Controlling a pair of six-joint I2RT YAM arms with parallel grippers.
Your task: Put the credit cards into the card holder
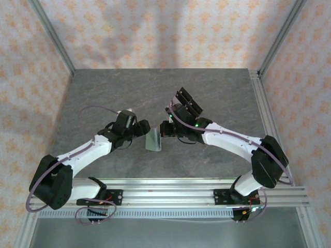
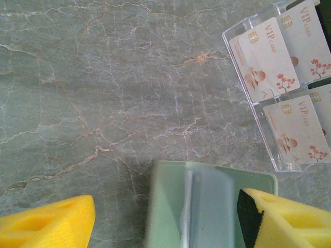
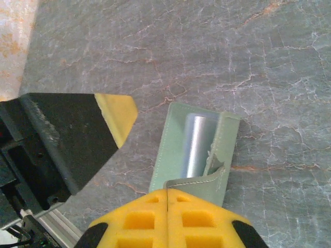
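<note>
- Gripping the card holder, the right end effector had its yellow fingertips pressed together on the holder's near flap edge in the right wrist view.
- That flap was lifted and folded up toward the closed fingertips; the rest of the card holder hung above the grey marbled desk.
- A shiny clear inner pocket showed inside the opened holder; could not tell if a card was inside it.
- The left end effector was open, with its yellow fingers spread wide.
- In the left wrist view the card holder sat between those fingers, nearer the right one, which overlapped its edge; contact unclear.
- From the top camera both arms met at mid-desk: the left end effector was just left of the card holder and the right end effector just right of it.
- The credit cards were in a clear rack, in overlapping rows, pale with "VIP card" print and gold chips.
- The rack stood near the card holder, apart from it, beyond its far right corner in the left wrist view.
</note>
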